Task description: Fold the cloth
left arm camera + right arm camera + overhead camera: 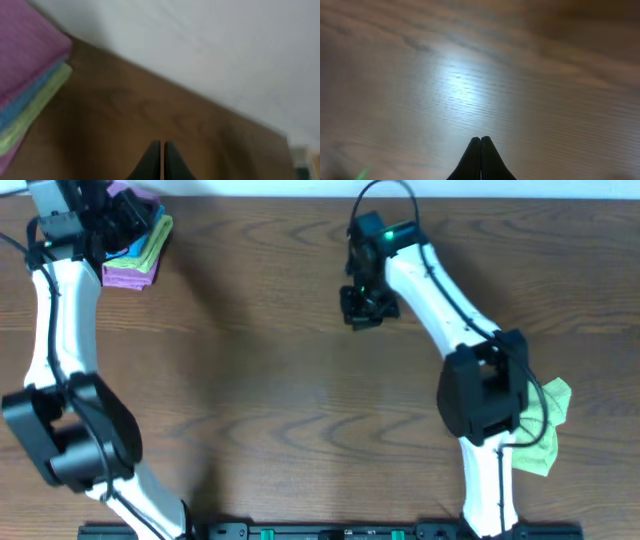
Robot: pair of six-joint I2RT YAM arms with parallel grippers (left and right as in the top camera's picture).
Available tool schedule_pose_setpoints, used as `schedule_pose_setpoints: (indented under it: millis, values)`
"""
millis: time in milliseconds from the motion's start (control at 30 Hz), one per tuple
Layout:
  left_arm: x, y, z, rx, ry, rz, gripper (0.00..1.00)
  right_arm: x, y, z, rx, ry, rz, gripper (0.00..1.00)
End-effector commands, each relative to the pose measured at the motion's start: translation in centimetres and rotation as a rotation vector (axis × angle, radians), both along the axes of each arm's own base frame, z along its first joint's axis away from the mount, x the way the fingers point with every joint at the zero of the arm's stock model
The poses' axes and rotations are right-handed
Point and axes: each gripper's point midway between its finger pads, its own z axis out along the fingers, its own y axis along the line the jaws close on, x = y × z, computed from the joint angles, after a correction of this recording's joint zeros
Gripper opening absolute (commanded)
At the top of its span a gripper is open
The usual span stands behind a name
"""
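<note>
Overhead, stack of folded cloths (138,255): pink, blue and green terry layers, squared up at the far-left corner of the brown wood-grain table (260,380).
Overhead, left gripper (128,222): over the far edge of that stack; its opening cannot be told from this view.
Overhead, right gripper (365,305): above bare wood near the far middle of the table, well apart from both lots of cloth.
Overhead, crumpled light-green cloth (548,425): unfolded, at the near right, beside the right arm's base and partly hidden by the arm.
Left wrist, fingers (152,161): two dark tips drawn almost together with only a hairline gap, nothing between them.
Left wrist, stack: at the frame's left, pink uppermost, blue and green beneath, clear of the tips; a white wall (225,50) lies beyond the table's edge.
Right wrist, fingers (474,159): closed tip to tip and empty, over bare wood lit by a pale glare.
</note>
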Motion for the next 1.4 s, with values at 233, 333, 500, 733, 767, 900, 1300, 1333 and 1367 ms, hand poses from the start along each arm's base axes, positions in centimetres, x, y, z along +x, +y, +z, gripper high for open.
schedule_pose_setpoints:
  millis: [233, 333, 500, 733, 767, 900, 1300, 1333, 1367]
  values:
    - [-10.4, -8.7, 11.7, 0.289, -0.175, -0.199, 0.06, 2.8, -3.3, 18.9, 0.021, -0.625, 0.218, 0.01]
    - [-13.5, -10.2, 16.0, 0.328, -0.283, -0.2, 0.06, 3.9, -2.9, 24.6, 0.048, -0.854, 0.25, 0.02]
    - [-18.9, -11.1, 21.1, 0.489, -0.44, -0.158, 0.06, 3.7, -2.7, 30.8, 0.054, -1.079, 0.303, 0.02]
    - [-27.7, -12.3, 25.7, 0.504, -0.68, -0.136, 0.06, -1.5, -6.7, 34.3, -0.052, -1.134, 0.246, 0.02]
    - [-28.7, -12.3, 25.7, 0.495, -0.718, -0.132, 0.06, -2.5, -8.3, 35.2, -0.111, -1.16, 0.204, 0.02]
    - [-31.0, -12.2, 24.7, 0.454, -0.81, -0.108, 0.06, -7.6, -11.8, 37.1, -0.182, -1.242, 0.129, 0.02]
    - [-31.9, -12.2, 21.2, 0.444, -0.749, -0.139, 0.95, -15.3, -14.1, 34.8, -0.13, -1.262, 0.089, 0.99]
    - [-31.9, -12.2, 21.2, 0.444, -0.748, -0.139, 0.95, -15.4, -14.0, 34.3, -0.125, -1.239, 0.094, 0.99]
    - [-31.9, -12.2, 21.0, 0.446, -0.742, -0.141, 0.95, -15.6, -14.1, 33.8, -0.13, -1.218, 0.1, 0.99]
